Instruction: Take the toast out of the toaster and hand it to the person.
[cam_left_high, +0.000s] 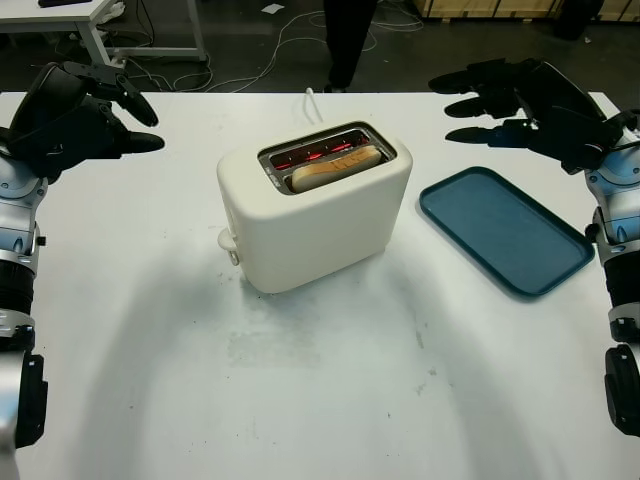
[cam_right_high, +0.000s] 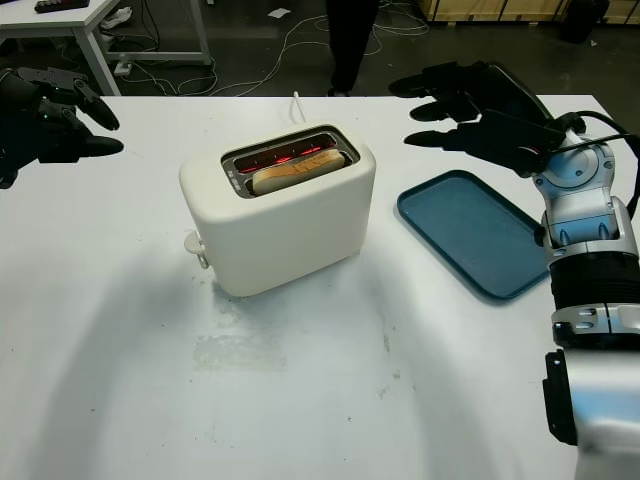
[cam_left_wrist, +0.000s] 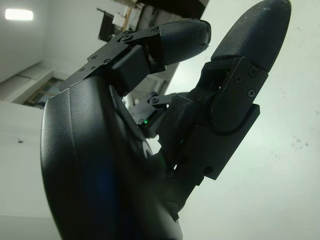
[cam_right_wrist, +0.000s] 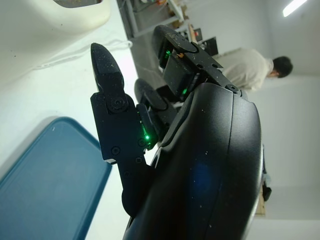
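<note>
- Worktop (cam_left_high: 300, 400): white.
- Toaster (cam_left_high: 310, 215): mid-worktop, nearer the far edge.
- Tray (cam_left_high: 505, 230): blue, by the right edge.
- Left robot hand (cam_left_high: 85, 115): nearly closed, holding nothing, above far-left corner.
- Right robot hand (cam_left_high: 520, 105): wide, holding nothing, above far-right corner.
- Toast (cam_left_high: 335, 168): in the toaster slot.

A cream-white, rounded two-slot plastic toaster (cam_left_high: 315, 215) is seen standing upright near the middle of the white table, turned at a slant so that one corner faces the camera. A small lever knob (cam_left_high: 228, 240) is seen low on its left end. Red glow is visible inside the far slot. A golden-brown slice of toast (cam_left_high: 335, 168) is seated in the nearer slot, with its rounded top edge raised slightly above the slot rim. A white cord (cam_left_high: 311, 104) is seen running from behind the toaster toward the table's far edge.
</note>
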